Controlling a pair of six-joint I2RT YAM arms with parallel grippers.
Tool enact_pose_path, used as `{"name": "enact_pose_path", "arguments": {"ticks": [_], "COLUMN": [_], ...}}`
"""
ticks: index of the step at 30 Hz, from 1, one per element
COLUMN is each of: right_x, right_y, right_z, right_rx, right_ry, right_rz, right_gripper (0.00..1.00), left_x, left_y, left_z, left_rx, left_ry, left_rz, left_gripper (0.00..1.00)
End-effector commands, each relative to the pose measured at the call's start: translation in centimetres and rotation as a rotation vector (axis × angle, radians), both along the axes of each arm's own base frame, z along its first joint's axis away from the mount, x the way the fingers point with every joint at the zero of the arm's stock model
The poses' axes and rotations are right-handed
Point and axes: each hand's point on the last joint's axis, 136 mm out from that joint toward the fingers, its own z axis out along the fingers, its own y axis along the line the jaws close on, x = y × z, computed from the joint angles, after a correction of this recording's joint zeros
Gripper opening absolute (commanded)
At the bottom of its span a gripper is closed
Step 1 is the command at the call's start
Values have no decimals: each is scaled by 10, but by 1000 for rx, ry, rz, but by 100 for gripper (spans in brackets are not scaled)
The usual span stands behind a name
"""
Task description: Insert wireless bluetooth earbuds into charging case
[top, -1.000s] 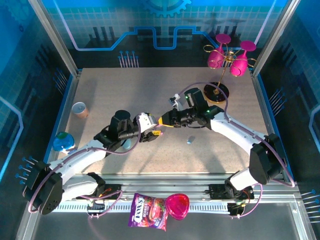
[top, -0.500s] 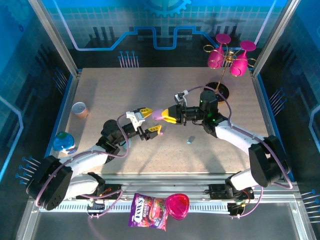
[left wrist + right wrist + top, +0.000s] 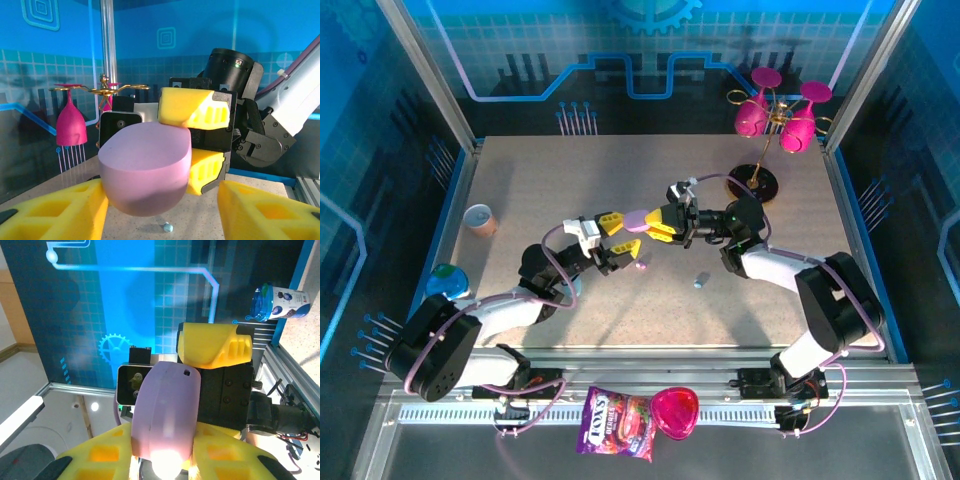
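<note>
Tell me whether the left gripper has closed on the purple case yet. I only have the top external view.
Observer: Not yet. In the left wrist view the left gripper has its fingers flanking the purple case, with a gap at one finger.
Operator: Who is carrying it, then?
Observer: The right gripper: its yellow fingers clamp the case from above and below in that view.
Operator: Lid open?
Observer: It looks closed in the right wrist view, with a small hole in its side.
</note>
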Motion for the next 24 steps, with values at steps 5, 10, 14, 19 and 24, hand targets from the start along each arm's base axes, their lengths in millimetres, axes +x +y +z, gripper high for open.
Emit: {"name": "enact_pose_path", "arguments": {"ticks": [5, 10, 14, 19, 24], "right_x": [0, 0, 0, 0, 0], "right_y": [2, 3, 4, 5, 5], "right_z": [3, 1, -1, -3, -4], "right_rx": [36, 30, 30, 25, 19], "right_ry": [-14, -16, -12, -14, -13], "right_rz": [-2, 1, 2, 4, 5], "right_gripper": [24, 24, 24, 24, 24], "left_x": [-7, -6, -6, -5, -3], "left_y": [-5, -8, -9, -10, -13], "left_z": [23, 24, 26, 27, 28], "left_rx": [-36, -39, -41, -42, -41], "left_ry": [-69, -61, -62, -59, -57], "left_rz": [-55, -69, -76, -82, -97], "left_gripper": [52, 54, 51, 49, 45]}}
